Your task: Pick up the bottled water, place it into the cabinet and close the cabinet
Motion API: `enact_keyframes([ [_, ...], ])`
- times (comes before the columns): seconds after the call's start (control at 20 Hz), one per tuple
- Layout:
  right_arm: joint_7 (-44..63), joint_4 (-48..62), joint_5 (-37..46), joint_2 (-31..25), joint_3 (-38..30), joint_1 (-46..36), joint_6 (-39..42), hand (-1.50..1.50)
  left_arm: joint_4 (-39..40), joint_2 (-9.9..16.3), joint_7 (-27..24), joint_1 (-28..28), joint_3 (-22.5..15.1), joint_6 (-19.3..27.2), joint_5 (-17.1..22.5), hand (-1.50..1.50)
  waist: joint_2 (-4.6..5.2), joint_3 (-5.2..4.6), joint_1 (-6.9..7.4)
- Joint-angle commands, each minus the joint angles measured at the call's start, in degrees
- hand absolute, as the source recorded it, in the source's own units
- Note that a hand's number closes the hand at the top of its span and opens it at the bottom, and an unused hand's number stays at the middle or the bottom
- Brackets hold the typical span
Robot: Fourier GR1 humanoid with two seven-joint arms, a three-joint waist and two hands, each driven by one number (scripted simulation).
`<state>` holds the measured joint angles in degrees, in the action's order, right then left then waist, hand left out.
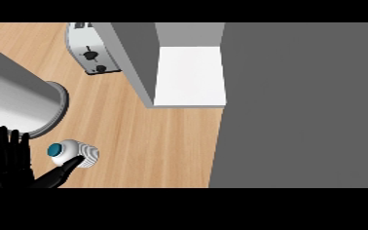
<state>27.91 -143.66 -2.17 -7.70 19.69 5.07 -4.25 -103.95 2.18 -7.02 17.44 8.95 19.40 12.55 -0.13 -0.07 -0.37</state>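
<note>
Left hand (18, 163), black, shows at the lower left corner of the head view, over the front left part of the wooden counter (151, 141). Its fingers point up and stand spread and straight, while the thumb reaches out to the right and touches the lower side of the bottled water (73, 153). No finger curls round the bottle. Only 1 hand is in view.

That bottle sits near the counter's front left, seen from above: a white ribbed body with a teal cap. Just behind it, at the counter's left edge, stands a large grey metal cylinder (28, 100) with a rounded rim at its base.

Farther back, near the counter's rear edge, a silver toaster (90, 51) with black knobs rests just left of the cabinet (137, 58). The cabinet stands open, its white shelf (191, 75) bare to view between a grey side wall and the wide grey door (295, 107), which fills the right side of the view.
</note>
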Motion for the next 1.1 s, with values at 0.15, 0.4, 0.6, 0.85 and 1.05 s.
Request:
enact_keyframes([
  [0.15, 6.28, -7.59, 3.73, 0.53, 3.37, -2.41, -1.98, -1.5, 12.6, -0.36, -7.3, -2.99, 3.37, -5.31, 3.54, -1.5, 0.03, 0.01, 0.22],
  [0.4, 8.67, -12.75, 1.39, -1.48, 2.41, -1.02, -1.87, -1.5, 23.01, -1.93, -15.55, -4.01, 5.55, -6.48, 3.33, -1.5, -0.05, -0.06, -0.4],
  [0.6, 7.69, -10.94, 2.31, -1.43, 2.02, -1.13, -2.27, -1.5, 28.71, 0.38, -17.91, -5.48, 8.3, -10.59, 5.93, -1.5, 0.0, 0.01, -0.13],
  [0.85, 9.05, -8.68, 4.24, -0.38, 3.01, -4.19, -3.43, -1.5, 29.66, -2.11, -21.53, -4.19, 6.71, -9.13, 3.85, -1.5, 0.02, 0.04, 0.29],
  [1.05, 3.47, -12.1, 2.19, -2.48, 2.76, 3.44, -1.36, -1.5, 39.56, 0.19, -25.25, -8.13, 9.48, -12.53, 5.22, -1.5, -0.06, 0.08, -0.37],
])
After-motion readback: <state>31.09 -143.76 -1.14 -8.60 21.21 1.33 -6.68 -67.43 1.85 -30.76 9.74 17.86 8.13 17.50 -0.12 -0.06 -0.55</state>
